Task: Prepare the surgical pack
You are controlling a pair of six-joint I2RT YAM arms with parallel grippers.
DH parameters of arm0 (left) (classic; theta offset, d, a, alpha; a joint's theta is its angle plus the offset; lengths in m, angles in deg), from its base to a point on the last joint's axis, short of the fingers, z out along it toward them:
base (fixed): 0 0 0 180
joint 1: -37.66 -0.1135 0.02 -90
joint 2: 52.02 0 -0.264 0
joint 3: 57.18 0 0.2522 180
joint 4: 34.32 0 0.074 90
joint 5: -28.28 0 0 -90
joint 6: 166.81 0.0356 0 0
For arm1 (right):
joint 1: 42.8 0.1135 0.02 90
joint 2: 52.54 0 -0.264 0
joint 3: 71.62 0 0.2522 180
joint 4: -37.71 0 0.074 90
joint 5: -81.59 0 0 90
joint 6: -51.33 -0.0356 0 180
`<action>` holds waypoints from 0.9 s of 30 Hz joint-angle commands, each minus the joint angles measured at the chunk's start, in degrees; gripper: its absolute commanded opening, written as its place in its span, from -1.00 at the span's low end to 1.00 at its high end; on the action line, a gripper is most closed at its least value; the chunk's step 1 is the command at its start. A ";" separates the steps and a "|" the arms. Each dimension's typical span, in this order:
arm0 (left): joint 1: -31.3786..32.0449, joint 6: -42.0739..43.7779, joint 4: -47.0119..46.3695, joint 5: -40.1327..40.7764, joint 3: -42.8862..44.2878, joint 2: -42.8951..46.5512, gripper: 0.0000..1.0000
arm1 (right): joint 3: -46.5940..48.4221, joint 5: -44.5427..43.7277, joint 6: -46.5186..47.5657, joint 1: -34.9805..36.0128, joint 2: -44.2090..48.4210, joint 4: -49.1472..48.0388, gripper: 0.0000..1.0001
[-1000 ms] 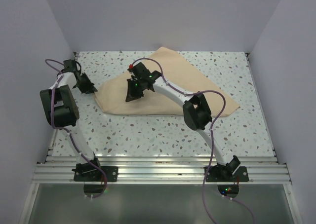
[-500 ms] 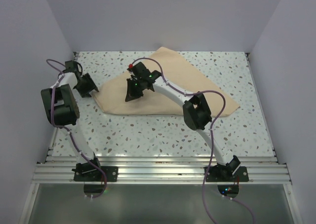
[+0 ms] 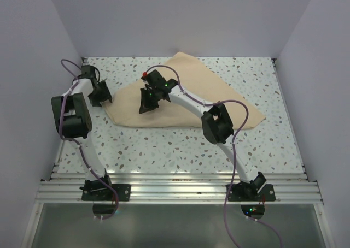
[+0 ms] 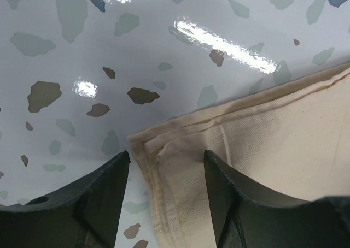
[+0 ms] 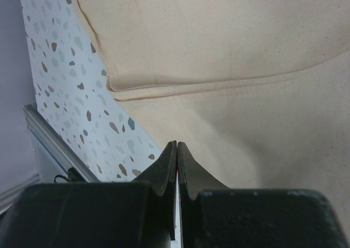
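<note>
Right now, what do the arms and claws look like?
Left arm and right arm: white links, bulky black joints, purple cables. Left claw and right claw: black, two tapered fingers. Right wrist shows green lights and a red dot.

bright, even overhead light; white glare streaks on the glossy table, soft shadows.

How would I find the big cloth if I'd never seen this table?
Find the white speckled table. The cloth lies flat across its far middle. It is the only plain beige thing there, one corner pointing at the back wall.
</note>
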 commanded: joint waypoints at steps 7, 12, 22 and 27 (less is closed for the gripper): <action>1.90 1.32 0.72 0.79 -1.20 -5.91 0.19 | 1.99 1.59 0.12 -1.03 0.54 -0.73 -1.00; 2.17 0.36 1.41 1.76 -0.59 -7.84 0.04 | 1.72 1.50 0.12 -1.03 0.54 -0.82 -1.00; 2.26 -0.52 1.33 -2.02 1.96 -11.01 -0.29 | 2.25 1.33 -0.05 -0.94 0.46 -0.91 -1.00; 2.43 -1.40 1.42 -3.95 2.67 -9.88 -0.77 | 2.25 1.59 0.12 -0.94 0.45 -0.73 -1.00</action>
